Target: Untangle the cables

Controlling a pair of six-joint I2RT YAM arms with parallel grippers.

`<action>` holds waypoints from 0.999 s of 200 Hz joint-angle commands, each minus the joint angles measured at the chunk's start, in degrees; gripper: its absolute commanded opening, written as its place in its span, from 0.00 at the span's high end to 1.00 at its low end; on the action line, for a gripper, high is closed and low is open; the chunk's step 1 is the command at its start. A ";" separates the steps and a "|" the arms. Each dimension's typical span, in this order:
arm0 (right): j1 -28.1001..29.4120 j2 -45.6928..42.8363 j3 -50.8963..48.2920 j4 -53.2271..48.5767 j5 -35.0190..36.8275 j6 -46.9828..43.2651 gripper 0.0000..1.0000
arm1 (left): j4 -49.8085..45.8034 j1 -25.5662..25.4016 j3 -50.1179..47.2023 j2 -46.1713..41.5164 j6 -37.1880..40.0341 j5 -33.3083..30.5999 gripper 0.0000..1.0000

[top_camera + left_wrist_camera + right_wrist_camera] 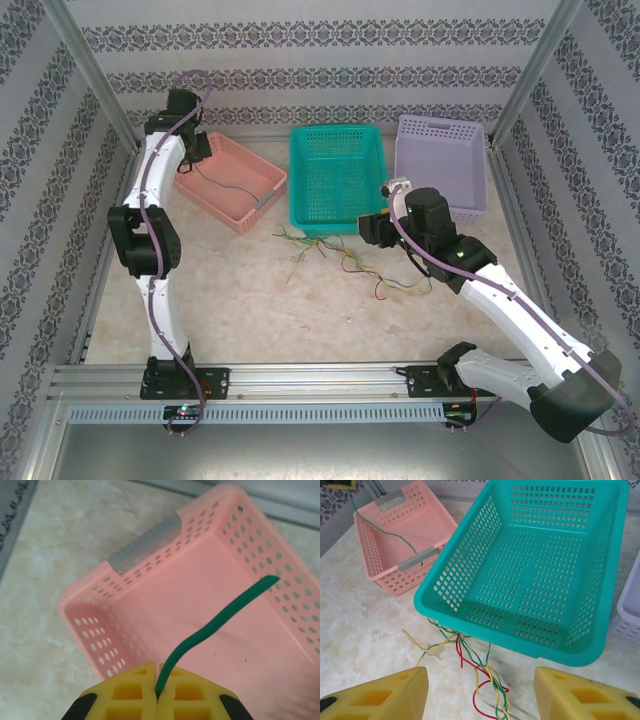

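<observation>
Left gripper (158,680) clamps thin green wire (220,622) over pink perforated plastic basket (150,555); right gripper (480,682) hangs released above tangled multicoloured thin cables (461,652).

Lab robot cell, boxed-in bench.
I see aluminium frame posts (93,75), patterned panels (300,40) left, right and far, a marble-look tabletop (250,310), a mounting rail (320,380) at the near edge, three plastic baskets (335,180) far side.

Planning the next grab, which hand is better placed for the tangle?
The right hand: it's open and close to the tangle. The left hand is shut on a green wire above the pink basket.
</observation>
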 commanded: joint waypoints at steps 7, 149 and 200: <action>0.71 0.43 1.19 -1.41 -0.63 0.88 0.42 | -4.41 0.18 5.18 5.35 3.81 1.63 1.00; 0.70 4.61 3.30 -2.13 -0.23 0.64 0.41 | -7.24 -0.37 9.57 8.68 3.09 2.62 0.24; -0.30 6.00 3.29 -2.51 1.67 -1.44 0.42 | -7.68 -0.44 9.69 -1.20 -4.13 2.88 0.21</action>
